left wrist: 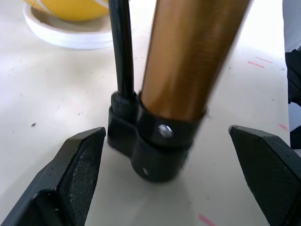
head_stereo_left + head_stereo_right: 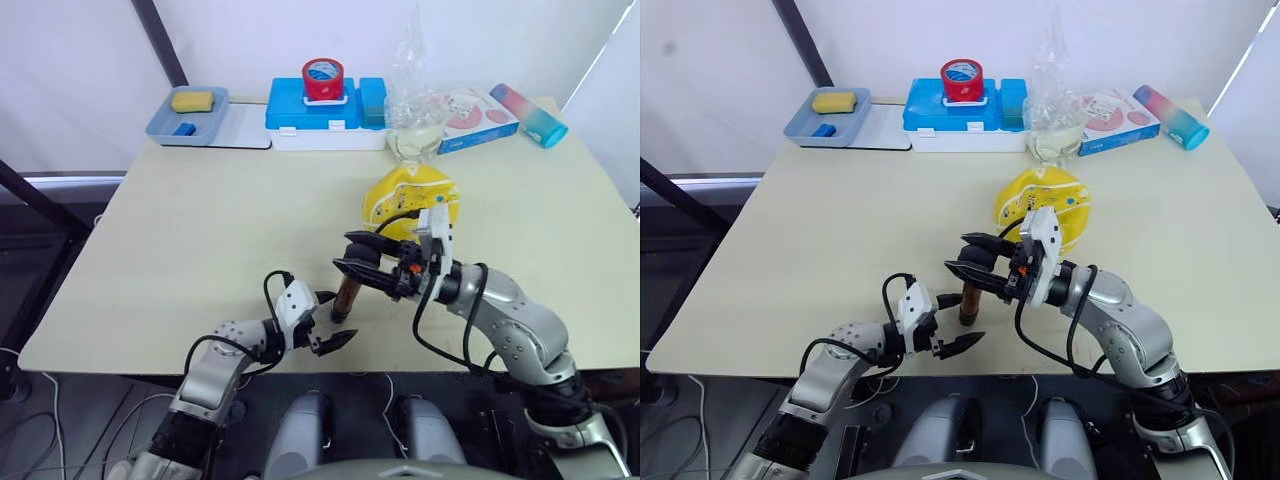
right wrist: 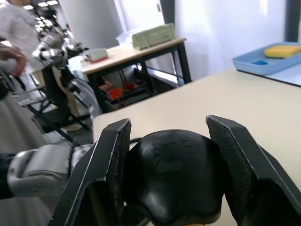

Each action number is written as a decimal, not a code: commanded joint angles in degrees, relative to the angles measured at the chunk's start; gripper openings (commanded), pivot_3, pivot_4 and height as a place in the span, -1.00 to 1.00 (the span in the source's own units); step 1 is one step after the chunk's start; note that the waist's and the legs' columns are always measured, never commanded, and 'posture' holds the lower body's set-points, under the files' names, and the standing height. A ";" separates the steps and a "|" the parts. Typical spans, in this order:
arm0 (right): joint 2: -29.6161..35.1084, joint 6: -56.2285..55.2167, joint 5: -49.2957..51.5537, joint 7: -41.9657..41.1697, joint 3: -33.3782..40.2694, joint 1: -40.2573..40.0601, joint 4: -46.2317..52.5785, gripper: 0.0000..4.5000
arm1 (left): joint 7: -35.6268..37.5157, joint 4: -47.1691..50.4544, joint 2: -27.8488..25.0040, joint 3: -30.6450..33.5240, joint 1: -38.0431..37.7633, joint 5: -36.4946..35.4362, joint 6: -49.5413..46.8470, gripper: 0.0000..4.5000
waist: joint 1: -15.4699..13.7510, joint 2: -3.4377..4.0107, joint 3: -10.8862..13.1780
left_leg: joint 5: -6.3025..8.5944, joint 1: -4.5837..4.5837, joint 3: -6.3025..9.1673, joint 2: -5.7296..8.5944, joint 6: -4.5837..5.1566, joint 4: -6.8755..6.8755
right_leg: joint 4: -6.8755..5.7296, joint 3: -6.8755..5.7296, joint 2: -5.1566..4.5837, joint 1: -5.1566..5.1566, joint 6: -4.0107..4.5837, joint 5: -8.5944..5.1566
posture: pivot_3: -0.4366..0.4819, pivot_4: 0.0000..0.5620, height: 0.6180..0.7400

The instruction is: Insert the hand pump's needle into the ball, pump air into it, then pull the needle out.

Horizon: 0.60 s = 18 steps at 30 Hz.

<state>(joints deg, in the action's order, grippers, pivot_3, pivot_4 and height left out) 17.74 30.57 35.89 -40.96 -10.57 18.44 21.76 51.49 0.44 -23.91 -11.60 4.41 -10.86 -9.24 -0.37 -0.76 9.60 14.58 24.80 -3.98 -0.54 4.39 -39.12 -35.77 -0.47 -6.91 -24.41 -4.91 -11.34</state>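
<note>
The hand pump (image 2: 346, 295) stands upright on the table near its front edge, gold-bronze barrel (image 1: 193, 61) on a black base cap (image 1: 157, 141). My right gripper (image 2: 357, 255) is shut on the pump's black top knob (image 3: 176, 169), one finger on each side. My left gripper (image 2: 333, 320) is open around the base cap, its fingers (image 1: 80, 174) apart from it. The thin black hose (image 1: 121, 47) rises from the base and curves toward the yellow ball (image 2: 410, 198), which rests on a white ring (image 1: 70, 37) behind the pump. The needle is too small to make out.
Along the far edge stand a blue tray (image 2: 160, 128) with a yellow sponge, a blue-and-white box (image 2: 325, 120) topped by a red tape roll, a clear plastic container (image 2: 415, 125), a flat carton (image 2: 478, 118) and a coloured tube (image 2: 530, 115). A person (image 3: 14, 23) stands across the room.
</note>
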 commanded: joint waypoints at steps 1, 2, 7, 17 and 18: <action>-0.76 -0.95 -0.17 0.61 0.78 1.08 1.42 -0.09 | 0.25 0.07 0.71 1.08 0.74 -1.70 1.03 0.99 | 0.00 0.00 0.00 | 0.00 0.00 0.00 0.00 0.00 0.00 | 0.00 -0.11 -0.04 -0.01 0.02 0.01 | -0.05 -0.47 0.99; -0.82 -0.91 -0.30 0.67 0.78 1.12 1.42 -0.09 | 0.51 -0.12 0.71 0.99 0.89 -1.74 1.18 0.99 | 0.00 0.00 0.00 | 0.00 0.00 0.00 0.00 0.00 0.00 | 0.00 -0.18 -0.06 -0.01 0.02 0.01 | -0.05 -0.47 0.99; -1.13 -0.74 -0.58 0.71 0.69 1.18 1.51 -0.09 | 0.84 -1.52 1.11 0.80 2.07 -1.63 1.55 0.99 | 0.00 0.01 0.00 | -0.01 0.00 0.00 0.00 0.01 0.00 | 0.00 -0.26 0.16 0.00 0.03 0.02 | -0.05 -0.47 0.99; -1.87 -0.08 0.01 0.44 0.80 1.24 2.44 -0.09 | 1.16 -3.47 1.60 0.67 3.31 -1.06 2.12 0.99 | 0.02 0.01 0.00 | -0.16 0.00 0.00 0.01 0.28 0.00 | 0.00 -0.30 0.25 0.00 0.03 0.02 | -0.05 -0.47 0.99; -1.89 -0.09 0.02 0.40 0.80 1.23 2.47 -0.09 | 1.12 -3.58 1.59 0.67 3.26 -0.99 2.29 0.89 | 0.02 0.01 0.00 | -0.16 0.00 0.00 0.01 0.28 0.00 | 0.00 -0.29 0.25 0.00 0.03 0.03 | -0.05 -0.47 0.99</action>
<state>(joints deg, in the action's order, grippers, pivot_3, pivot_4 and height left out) 16.21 31.04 34.89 -40.50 -10.56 18.46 21.63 52.26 -3.56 -22.28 -11.31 7.34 -11.41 -8.16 -0.36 -0.76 9.61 14.43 24.80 -3.98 -0.53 4.67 -39.12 -35.77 -0.77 -6.67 -24.41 -4.88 -11.32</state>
